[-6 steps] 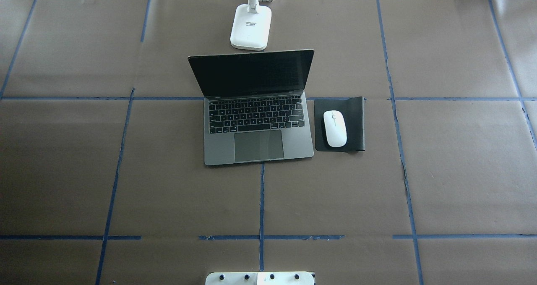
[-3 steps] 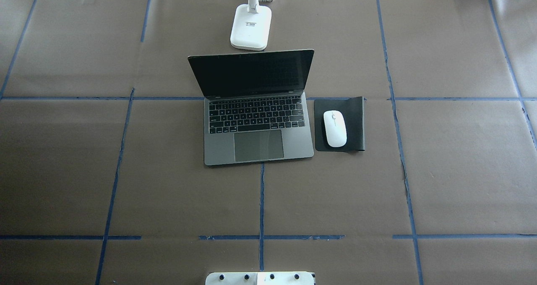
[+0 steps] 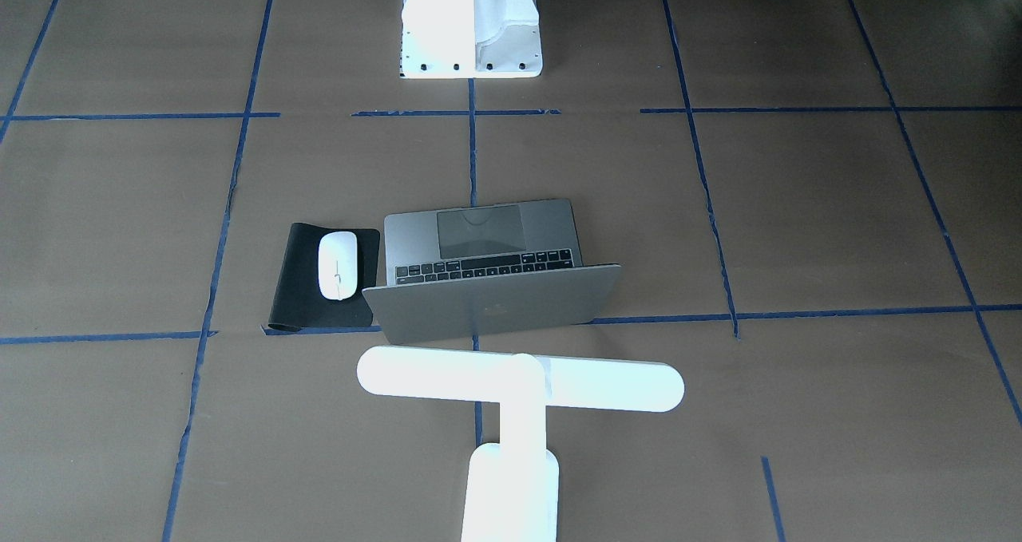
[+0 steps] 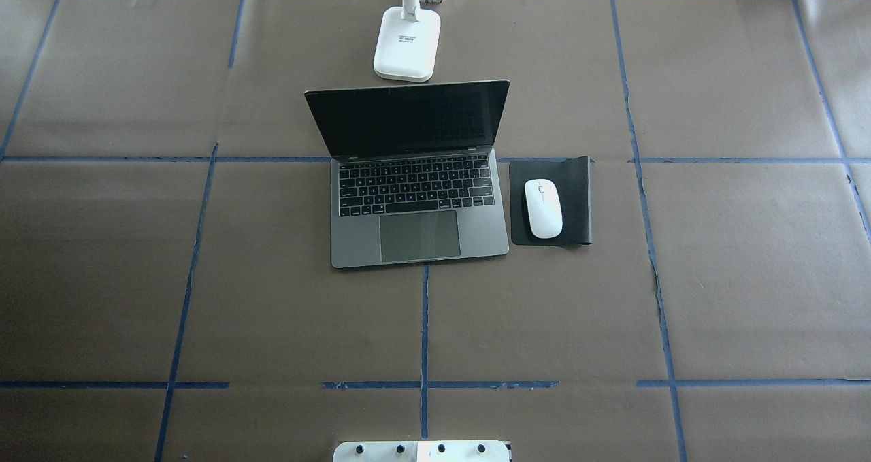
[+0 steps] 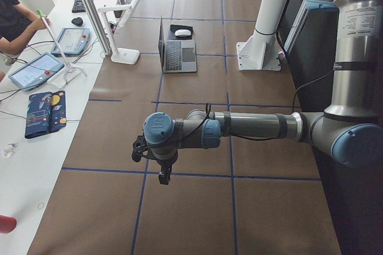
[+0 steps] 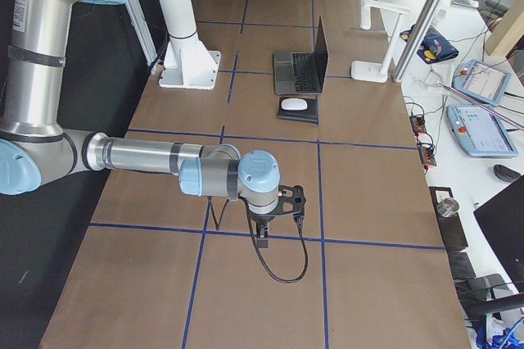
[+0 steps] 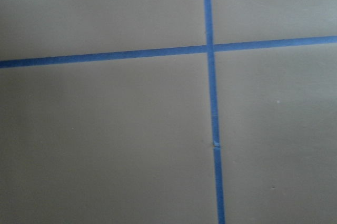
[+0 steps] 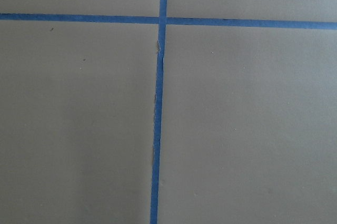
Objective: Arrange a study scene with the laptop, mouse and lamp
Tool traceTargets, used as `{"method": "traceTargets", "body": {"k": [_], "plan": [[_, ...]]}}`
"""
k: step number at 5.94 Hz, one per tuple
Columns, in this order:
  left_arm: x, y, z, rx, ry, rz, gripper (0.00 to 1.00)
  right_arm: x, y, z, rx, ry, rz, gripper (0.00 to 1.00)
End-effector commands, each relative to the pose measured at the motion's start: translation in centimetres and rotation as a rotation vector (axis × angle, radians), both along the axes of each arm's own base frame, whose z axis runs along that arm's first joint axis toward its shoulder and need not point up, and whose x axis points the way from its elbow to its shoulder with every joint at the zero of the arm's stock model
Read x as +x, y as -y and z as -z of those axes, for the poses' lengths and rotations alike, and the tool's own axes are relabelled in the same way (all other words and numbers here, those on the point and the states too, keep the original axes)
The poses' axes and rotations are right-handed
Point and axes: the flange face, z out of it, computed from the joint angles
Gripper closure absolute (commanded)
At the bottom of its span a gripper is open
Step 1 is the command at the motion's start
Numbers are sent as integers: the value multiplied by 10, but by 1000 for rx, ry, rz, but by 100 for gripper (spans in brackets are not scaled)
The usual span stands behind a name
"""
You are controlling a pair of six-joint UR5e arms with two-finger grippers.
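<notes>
Laptop: I see the grey laptop (image 4: 418,203) open with its screen dark and its keyboard facing the robot's edge. It sits midway along the tabletop (image 4: 680,299), nearer the far edge than the robot's edge.
Mouse: the white mouse (image 4: 544,208) lies flat on a black mouse mat (image 4: 580,203), its long axis running from the far edge to the robot's edge.
Mouse mat: just beside the laptop, on the side toward the tabletop's right end, its near-edge corner slightly curled.
Lamp: the white lamp (image 4: 404,43) stands on its base at the far edge, just behind the laptop lid. From the front-facing camera its bar runs roughly parallel with the lid's top edge.
Left tool: the left tool (image 5: 163,177) hangs pointing down over the tabletop's left end, well apart from the laptop. I cannot tell how wide it is spread, and I see nothing in it.
Right tool: the right tool (image 6: 262,241) hangs the same way over the right end. Its spread I also cannot tell.
Wrist cameras: both show only brown paper and crossing blue tape lines (image 7: 210,129).
Pedestal: a white pedestal (image 3: 471,39) stands at the middle of the robot's edge.
</notes>
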Motion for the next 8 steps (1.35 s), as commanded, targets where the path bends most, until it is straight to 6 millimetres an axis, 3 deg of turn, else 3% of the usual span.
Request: {"method": "traceTargets", "body": {"k": [1,3,8], "plan": [[0,-2,-6,-9,2,-2,0,0,0,0,2,0,-1,0],[1,-9,-14,-26,3,-4,0,0,2,1,3,0,-1,0],[1,-9,-14,-22,3,-4,0,0,1,-1,-3,-1,1,0]]}}
